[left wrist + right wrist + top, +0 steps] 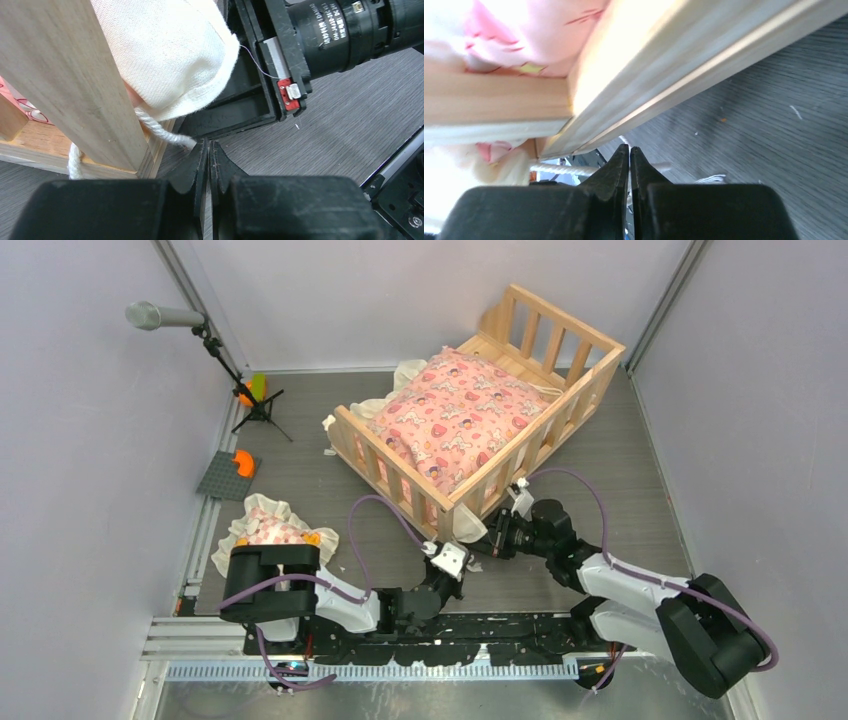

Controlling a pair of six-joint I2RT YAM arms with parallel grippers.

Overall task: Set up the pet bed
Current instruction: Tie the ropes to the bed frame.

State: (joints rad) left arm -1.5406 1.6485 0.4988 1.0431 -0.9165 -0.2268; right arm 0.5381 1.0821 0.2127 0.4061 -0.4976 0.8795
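This is a robotics lab test cell, not a lived-in room. Plain pale lilac wall panels (80, 490) box in a grey wood-grain tabletop (640, 490), and a ridged aluminium rail (400, 670) along its near edge fronts two cabled robot arms, the left arm (350, 610) and the right arm (625, 580). A microphone (160, 316) on a black tripod stand (258, 412) occupies the far-left corner, and the wooden pet bed (500, 312) sits on the tabletop itself.
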